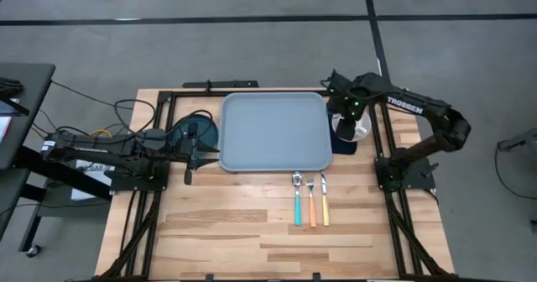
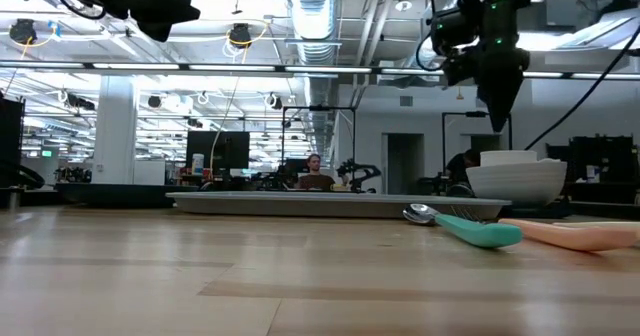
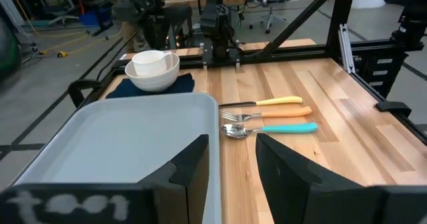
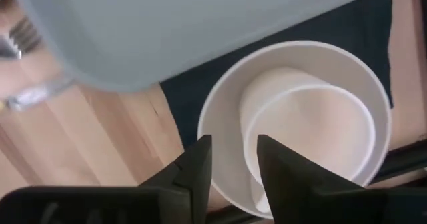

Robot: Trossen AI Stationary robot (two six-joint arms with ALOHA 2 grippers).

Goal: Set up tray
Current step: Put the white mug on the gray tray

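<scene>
Tray (image 1: 274, 131) lies bare mid-surface, nothing set on it yet: cup-in-bowl (image 1: 352, 127) on the napkin (image 1: 344, 145) under the part-open right hand (image 1: 345, 118), cutlery (image 1: 310, 200) beside, left hand (image 1: 191, 158) open at its edge.

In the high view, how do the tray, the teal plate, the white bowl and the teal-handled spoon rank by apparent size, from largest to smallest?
1. Tray.
2. Teal plate, partly hidden under the left arm.
3. White bowl, partly covered by the right gripper; narrower than the spoon is long but much broader than the spoon is wide, so these two stay unranked.

Bowl (image 1: 353, 127) on napkin (image 1: 344, 143); cutlery (image 1: 310, 200)
</scene>
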